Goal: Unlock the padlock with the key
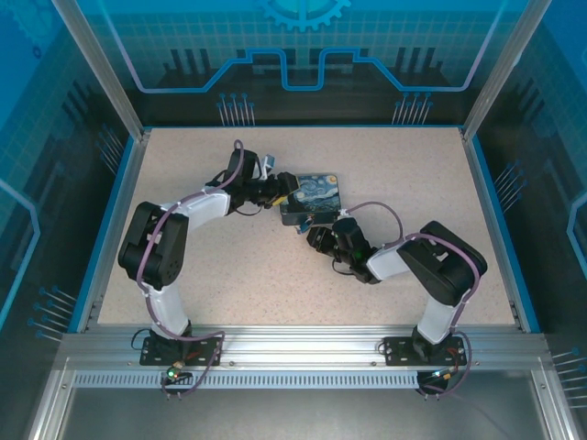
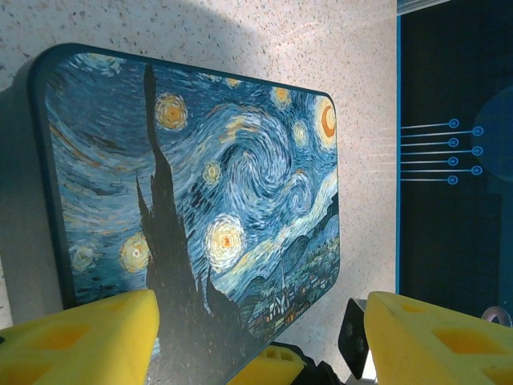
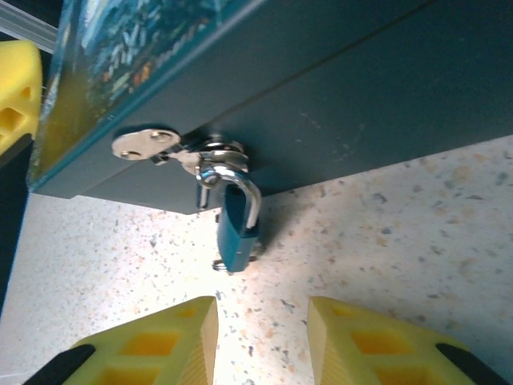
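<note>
The blue-teal padlock (image 3: 235, 230) hangs by its silvery shackle (image 3: 255, 196) from the metal hasp (image 3: 144, 144) on the front wall of the dark blue starry-night tin (image 3: 361, 72). Its body rests on the speckled table. A small silvery bit (image 3: 216, 262) pokes out at the padlock's bottom end; it looks like the key, though I cannot tell for sure. My right gripper (image 3: 260, 333) is open just short of the padlock, touching nothing. My left gripper (image 2: 256, 345) is open, its yellow fingers (image 2: 80, 337) straddling the tin's painted lid (image 2: 200, 176) at its near end.
The tin (image 1: 315, 194) lies mid-table, between the left gripper (image 1: 278, 192) and the right gripper (image 1: 318, 235). Blue walls ring the speckled table (image 1: 385, 165). A yellow finger (image 2: 272, 365) of the other arm shows below the lid's corner.
</note>
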